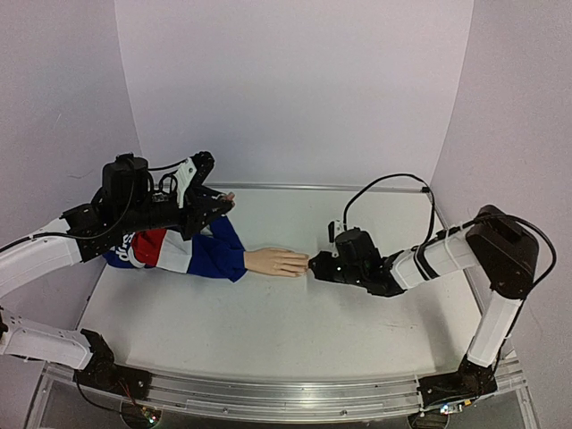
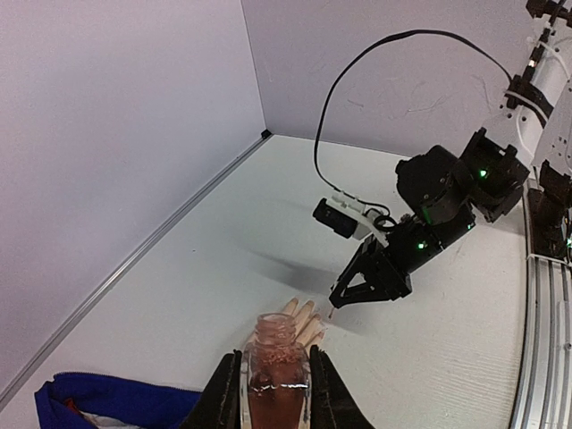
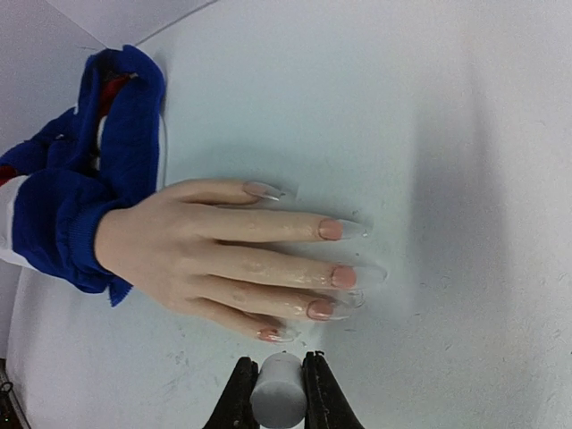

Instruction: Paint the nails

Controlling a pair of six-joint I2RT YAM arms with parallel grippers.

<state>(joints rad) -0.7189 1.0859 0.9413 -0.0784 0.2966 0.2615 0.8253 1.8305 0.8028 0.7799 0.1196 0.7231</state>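
Peach mannequin hand (image 1: 275, 261), palm down on white desk (image 1: 268, 331), wrist in a blue, red and white sleeve (image 1: 210, 255). Nails (image 3: 331, 230): at the hand's fingertips, long, clear-tipped, several tinted pink. Right pincer (image 3: 277, 402): just off the hand's fingertips, clamped on a white cap (image 3: 275, 382). Left pincer (image 2: 275, 389): raised by the hand's sleeve end, gripping an uncapped bottle (image 2: 277, 353) of reddish polish, upright.

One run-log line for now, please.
left fingers: shut on bottle, uncapped | right fingers: shut on white cap, beside mannequin hand | nails: some pink
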